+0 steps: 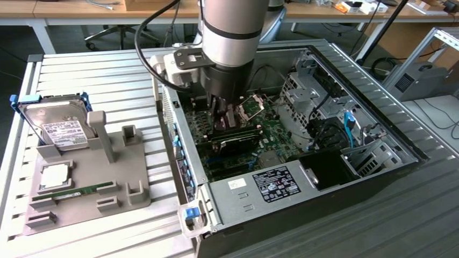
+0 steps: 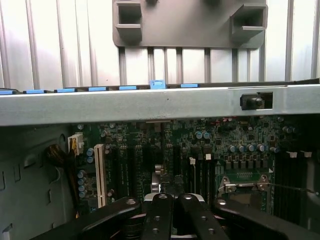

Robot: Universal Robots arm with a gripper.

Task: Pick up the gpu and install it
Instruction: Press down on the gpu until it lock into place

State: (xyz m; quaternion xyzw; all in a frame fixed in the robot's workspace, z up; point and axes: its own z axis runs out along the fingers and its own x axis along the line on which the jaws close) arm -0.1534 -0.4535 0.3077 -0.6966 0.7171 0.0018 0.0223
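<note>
Workshop floor and pale wooden desks (image 1: 93,11) run along twelve o'clock in the exterior view, with an aluminium frame (image 1: 437,48) at two o'clock. A ribbed silvery metal table (image 1: 93,80) fills the foreground. On it, at centre, an open grey steel computer case (image 1: 301,212) lies on its side, its green motherboard (image 1: 276,134) facing up. The silver-and-black robot arm (image 1: 229,32) comes down into it from twelve o'clock. A grey plastic holder (image 1: 107,177) sits at nine o'clock, with a silver hard drive (image 1: 61,126) leaning in it. The gpu (image 1: 237,142) stands on the motherboard, just below the black gripper (image 1: 228,118), whose fingers (image 2: 197,215) are pressed together; contact is unclear.
</note>
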